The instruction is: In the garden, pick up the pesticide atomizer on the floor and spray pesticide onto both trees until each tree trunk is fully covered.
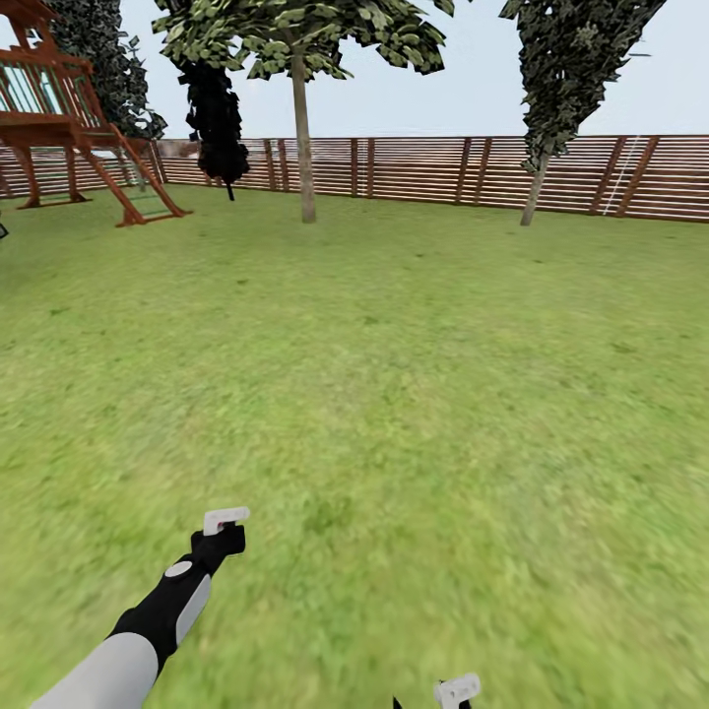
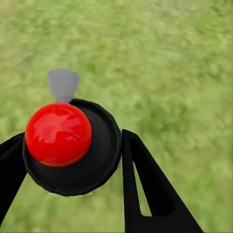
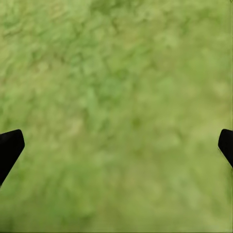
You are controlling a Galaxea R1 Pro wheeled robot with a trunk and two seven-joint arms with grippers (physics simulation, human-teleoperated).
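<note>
Left gripper (image 1: 225, 527) sits low over the lawn (image 1: 394, 374), well short of the fence (image 1: 443, 169), on a black forearm with a grey-white upper part

Left wrist view: left gripper (image 2: 73, 136) is clamped on the atomizer (image 2: 97, 167), whose round black body sits between the two black fingers (image 2: 145, 194) and touches both. A glossy red ball (image 2: 58, 133) sits on top of the body and a small grey cone (image 2: 63, 83) sticks out past its far edge. There is blurred grass under it all. In the head view the atomizer is too small to pick out at the gripper

Right gripper (image 1: 455, 692) is at the frame's bottom edge, also far from the fence, mostly cut off. Right wrist view: right gripper (image 3: 116, 141) is spread wide, with just the two black fingertips (image 3: 9, 145) at the frame sides, nothing between them and grass below

Fence is brown horizontal slats and runs across the far side of the lawn. Just in front of the fence:
- a leafy tree (image 1: 302, 148) with a slim pale upright trunk
- a leaning tree (image 1: 537, 187) with dark foliage, further along the fence on the right arm's side
- a dark columnar tree (image 1: 217, 118) against the fence on the other side of the leafy tree
- a red-brown wooden playset (image 1: 69, 108) with a ladder at the fence's far end on the left arm's side

No white specks seen on any trunk
</note>
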